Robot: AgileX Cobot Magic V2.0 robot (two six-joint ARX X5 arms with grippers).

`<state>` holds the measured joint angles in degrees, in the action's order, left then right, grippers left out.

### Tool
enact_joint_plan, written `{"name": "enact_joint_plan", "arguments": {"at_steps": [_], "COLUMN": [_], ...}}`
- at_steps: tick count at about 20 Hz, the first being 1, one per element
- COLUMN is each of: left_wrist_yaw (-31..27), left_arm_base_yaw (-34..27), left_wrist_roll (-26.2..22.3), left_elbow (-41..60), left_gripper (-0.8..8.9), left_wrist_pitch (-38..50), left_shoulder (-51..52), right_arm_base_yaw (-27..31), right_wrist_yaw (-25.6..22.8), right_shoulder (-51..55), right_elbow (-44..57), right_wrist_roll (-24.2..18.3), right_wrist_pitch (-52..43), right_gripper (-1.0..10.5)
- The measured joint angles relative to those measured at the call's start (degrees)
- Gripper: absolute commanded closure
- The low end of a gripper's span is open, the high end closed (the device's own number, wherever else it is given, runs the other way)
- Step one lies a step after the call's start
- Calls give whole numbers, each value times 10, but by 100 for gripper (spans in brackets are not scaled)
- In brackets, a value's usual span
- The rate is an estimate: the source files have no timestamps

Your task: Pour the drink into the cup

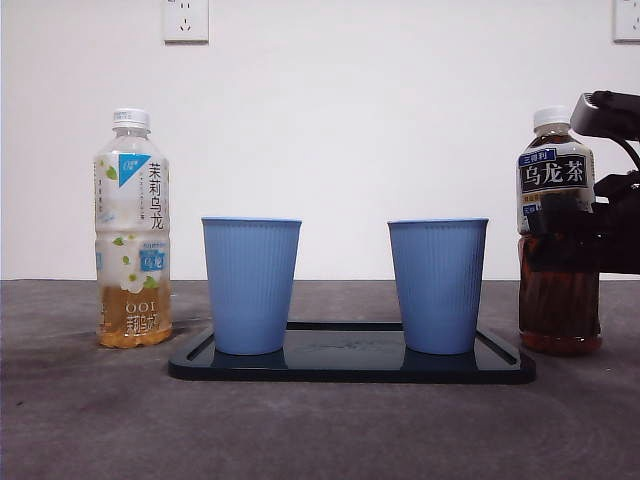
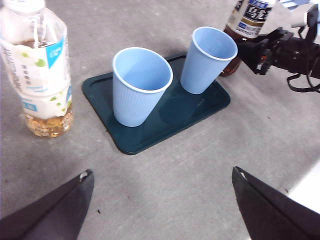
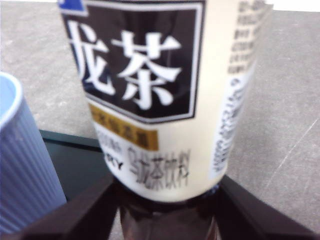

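Note:
A dark oolong tea bottle (image 1: 557, 180) with a white cap stands on the table at the right, just beside the tray. My right gripper (image 1: 565, 215) is opening around its middle; in the right wrist view (image 3: 167, 195) the jaws are on both sides of the bottle (image 3: 150, 75). Two empty blue cups (image 1: 251, 285) (image 1: 438, 285) stand upright on a dark tray (image 1: 350, 365). My left gripper (image 2: 162, 174) is open and empty, above the bare table in front of the tray (image 2: 150, 135) and the cups (image 2: 140, 85) (image 2: 207, 57).
A jasmine tea bottle (image 1: 132, 230) with little drink left in it stands left of the tray; it also shows in the left wrist view (image 2: 37, 65). A white wall with sockets (image 1: 186, 20) closes the back. The right cup (image 3: 25, 165) stands close beside the dark bottle.

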<state>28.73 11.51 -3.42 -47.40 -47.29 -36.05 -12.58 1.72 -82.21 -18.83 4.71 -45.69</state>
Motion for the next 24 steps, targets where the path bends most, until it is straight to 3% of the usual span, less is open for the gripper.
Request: {"name": "enact_joint_plan", "arguments": {"at_steps": [7, 15, 21, 24], "left_wrist_yaw": [-1, -36, -50, -60], "left_arm_base_yaw": [0, 0, 0, 0], "left_wrist_roll": [-1, -1, -1, -1], "left_elbow": [0, 0, 0, 2], "left_gripper": [366, 333, 303, 204], "left_wrist_pitch": [0, 2, 53, 83], "left_shoulder": [0, 0, -8, -35], "right_arm_base_yaw": [0, 0, -2, -21], "right_wrist_yaw": [-15, -17, -16, -15], "right_shoulder": [0, 18, 128, 195], "right_elbow": [-1, -2, -2, -2], "right_wrist_roll": [-4, -3, 29, 53], "right_wrist_pitch": [16, 72, 229, 336], "right_gripper": [505, 481, 481, 482]}}
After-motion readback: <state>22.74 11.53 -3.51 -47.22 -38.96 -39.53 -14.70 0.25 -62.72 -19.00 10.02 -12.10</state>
